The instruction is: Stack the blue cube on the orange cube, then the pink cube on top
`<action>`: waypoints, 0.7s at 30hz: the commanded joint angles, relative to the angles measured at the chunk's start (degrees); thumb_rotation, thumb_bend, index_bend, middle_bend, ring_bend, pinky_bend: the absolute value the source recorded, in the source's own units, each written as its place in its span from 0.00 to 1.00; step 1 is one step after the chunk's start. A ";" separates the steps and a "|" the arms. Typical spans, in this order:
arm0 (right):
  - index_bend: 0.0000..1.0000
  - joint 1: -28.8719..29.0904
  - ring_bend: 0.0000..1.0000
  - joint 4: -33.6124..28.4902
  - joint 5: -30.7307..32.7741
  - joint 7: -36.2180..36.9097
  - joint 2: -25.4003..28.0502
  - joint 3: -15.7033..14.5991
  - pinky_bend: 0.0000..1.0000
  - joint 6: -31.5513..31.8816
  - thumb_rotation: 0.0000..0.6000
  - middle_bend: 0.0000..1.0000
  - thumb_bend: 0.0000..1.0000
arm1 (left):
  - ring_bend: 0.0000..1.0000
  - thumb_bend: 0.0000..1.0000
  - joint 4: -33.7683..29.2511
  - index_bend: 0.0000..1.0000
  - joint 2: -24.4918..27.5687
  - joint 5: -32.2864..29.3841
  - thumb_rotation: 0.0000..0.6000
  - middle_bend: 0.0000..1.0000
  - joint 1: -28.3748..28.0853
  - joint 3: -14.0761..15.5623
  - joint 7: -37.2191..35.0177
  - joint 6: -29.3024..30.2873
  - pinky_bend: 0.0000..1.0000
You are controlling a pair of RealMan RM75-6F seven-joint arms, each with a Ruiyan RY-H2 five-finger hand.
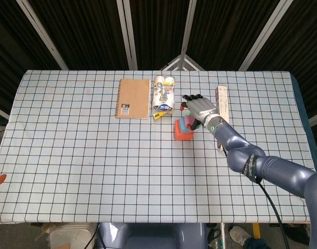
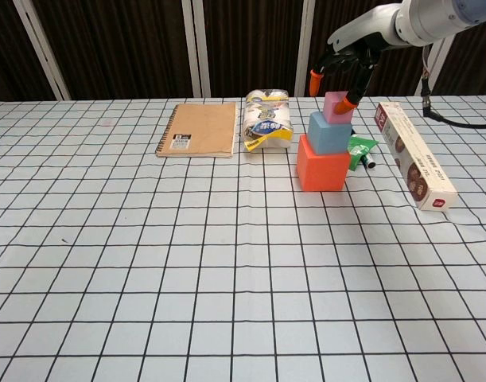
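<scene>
Far left of the bench: bare checked cloth, with just a left-hand fingertip visible at the edge of the head view. Further along, toward the back edge, a brown notebook lying flat, and just beside it a wrapped pack of rolls on its side; both well clear of the work, so likely mere clutter.

Next, the stack. At the bottom, the orange cube, largest of the three and a sound base. Upon it the blue cube, sitting nearly square and set toward the orange cube's back right. On top the pink cube, smallest, resting on the blue one and apparently level. Stacking order as the task asks, so the job looks all but finished.

Above and partly around the pink cube, the right hand, reaching in from the right. Orange-tipped fingers spread to either side of the pink cube, seemingly released and holding nothing, though from the head view contact at the far fingertip cannot quite be ruled out. Sensible next move: straight up, to avoid nudging the tower.

Behind the stack, a green packet with a dark marker. Furthest right, a long narrow box lying flat.
</scene>
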 commanded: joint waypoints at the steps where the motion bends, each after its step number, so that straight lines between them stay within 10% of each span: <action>1: 0.19 0.28 0.00 -0.21 -0.12 0.18 0.37 -0.47 0.00 -0.37 1.00 0.00 0.37 | 0.00 0.13 -0.02 0.08 0.01 -0.02 1.00 0.00 -0.01 0.00 -0.01 -0.03 0.00; 12: 0.00 1.27 0.00 -5.02 -0.15 0.72 5.04 -3.64 0.00 -0.98 1.00 0.00 0.29 | 0.00 0.13 0.01 0.08 0.31 0.36 1.00 0.00 -0.16 0.12 -0.46 -0.47 0.00; 21: 0.00 -5.64 0.00 -21.82 -5.19 1.30 14.67 -5.86 0.00 11.21 1.00 0.00 0.25 | 0.00 0.13 -0.09 0.08 1.56 1.97 1.00 0.00 -0.06 0.90 -2.95 -1.52 0.00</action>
